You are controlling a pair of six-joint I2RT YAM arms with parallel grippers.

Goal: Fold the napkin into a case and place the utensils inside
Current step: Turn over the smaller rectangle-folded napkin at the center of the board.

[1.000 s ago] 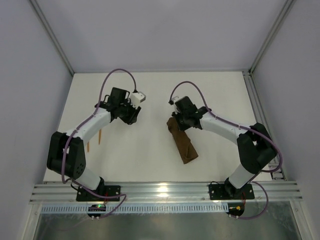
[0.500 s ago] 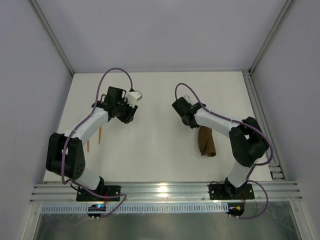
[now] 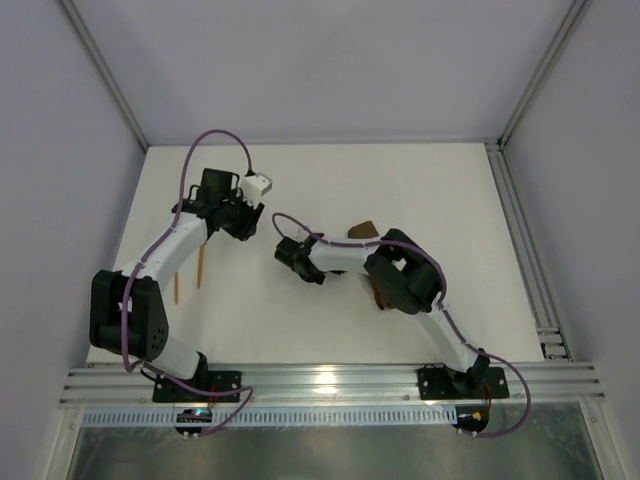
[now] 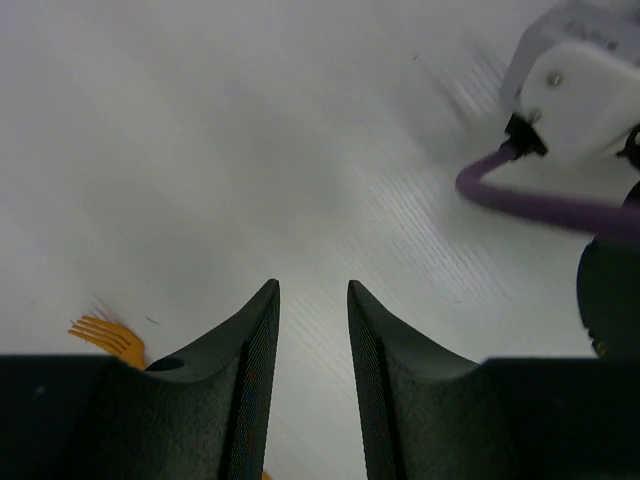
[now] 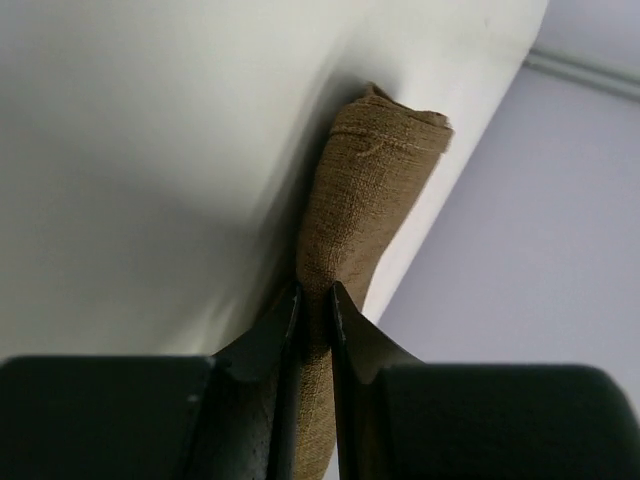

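reading the right wrist view first: the napkin is bunched into a narrow roll, not yet a case. its near end runs straight down between the fingers of the right pincer, which is clenched on the cloth. i judge it is held by one end like this so it can be carried and laid out again for folding. i cannot tell whether its far end touches the tabletop. from overhead only two brown patches show beside the bent elbow of the right arm, right of the tabletop's middle; the arm hides the rest.

the utensils lie side by side near the left edge, well apart from the napkin, ready for the case. the left pincer hovers near them, fingers parted and gripping nothing, with the fork tines showing beside its left finger.
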